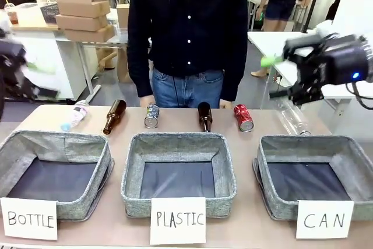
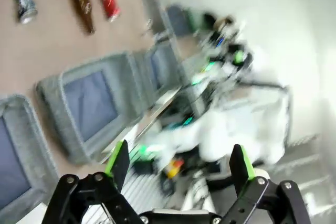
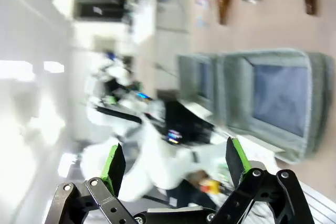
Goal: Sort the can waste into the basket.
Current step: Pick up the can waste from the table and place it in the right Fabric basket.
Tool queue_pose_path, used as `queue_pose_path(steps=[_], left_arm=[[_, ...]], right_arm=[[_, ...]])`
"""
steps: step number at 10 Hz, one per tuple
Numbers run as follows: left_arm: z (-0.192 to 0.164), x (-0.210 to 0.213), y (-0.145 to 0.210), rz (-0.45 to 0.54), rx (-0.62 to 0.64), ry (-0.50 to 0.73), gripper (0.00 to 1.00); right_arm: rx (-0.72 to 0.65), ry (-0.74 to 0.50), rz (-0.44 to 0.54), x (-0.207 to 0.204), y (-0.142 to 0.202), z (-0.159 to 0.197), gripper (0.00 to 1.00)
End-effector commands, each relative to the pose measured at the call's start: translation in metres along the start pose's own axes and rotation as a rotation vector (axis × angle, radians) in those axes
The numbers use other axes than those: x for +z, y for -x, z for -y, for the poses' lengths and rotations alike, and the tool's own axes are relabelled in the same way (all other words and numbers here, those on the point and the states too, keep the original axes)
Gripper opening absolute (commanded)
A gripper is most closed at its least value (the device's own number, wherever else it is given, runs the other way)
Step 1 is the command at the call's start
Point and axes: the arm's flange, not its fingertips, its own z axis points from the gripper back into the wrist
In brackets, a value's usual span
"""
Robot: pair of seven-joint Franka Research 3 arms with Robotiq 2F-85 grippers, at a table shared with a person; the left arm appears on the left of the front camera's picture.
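The red can [image 1: 243,117] and the silver-grey can [image 1: 152,115] lie in a row at the far side of the table, in front of the person. The grey basket [image 1: 274,161] behind the "CAN" card stands at the front right with nothing in it. My right gripper [image 1: 278,75] hangs open in the air at the upper right, above and behind that basket. At the far left edge my left gripper [image 1: 29,77] shows blurred, raised off the table. The left wrist view has open fingers [image 2: 118,162] and, far off, the red can [image 2: 108,2] and silver can [image 2: 25,1]. The right wrist fingers [image 3: 114,163] are also apart.
Two brown glass bottles [image 1: 115,116] [image 1: 204,116] and two clear plastic bottles [image 1: 76,114] [image 1: 294,118] share the row with the cans. Baskets marked "BOTTLE" [image 1: 17,144] and "PLASTIC" [image 1: 134,161] stand left and middle. The person [image 1: 186,33] stands at the far edge.
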Motion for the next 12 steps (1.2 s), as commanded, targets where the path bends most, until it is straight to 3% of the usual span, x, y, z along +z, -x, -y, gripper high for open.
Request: queue_pose_path(steps=[1, 3, 4, 5, 10, 11, 12], left_arm=[[-0.011, -0.021, 0.076, 0.187, 0.012, 0.048, 1.00], [-0.006, -0.020, 0.077, 0.190, 0.002, -0.030, 1.00], [-0.004, -0.029, 0.073, 0.107, -0.015, -0.160, 1.00], [-0.001, 0.018, -0.014, 0.206, 0.055, 0.023, 1.00], [-0.001, 0.018, -0.014, 0.206, 0.055, 0.023, 1.00], [-0.001, 0.018, -0.014, 0.206, 0.055, 0.023, 1.00], [-0.001, 0.018, -0.014, 0.206, 0.055, 0.023, 1.00]], right_arm=[[-0.054, -0.245, 0.235, 0.039, 0.068, 0.054, 1.00], [0.028, -0.148, 0.399, 0.062, 0.087, 0.054, 1.00], [0.147, 0.058, 0.442, 0.057, 0.095, 0.048, 1.00], [-0.068, -0.214, 0.324, 0.080, -0.023, -0.007, 1.00], [-0.040, -0.185, 0.321, 0.081, -0.022, -0.006, 1.00], [0.008, -0.036, 0.367, 0.063, -0.031, -0.011, 1.00], [0.066, 0.193, 0.394, 0.043, -0.053, -0.014, 1.00]])
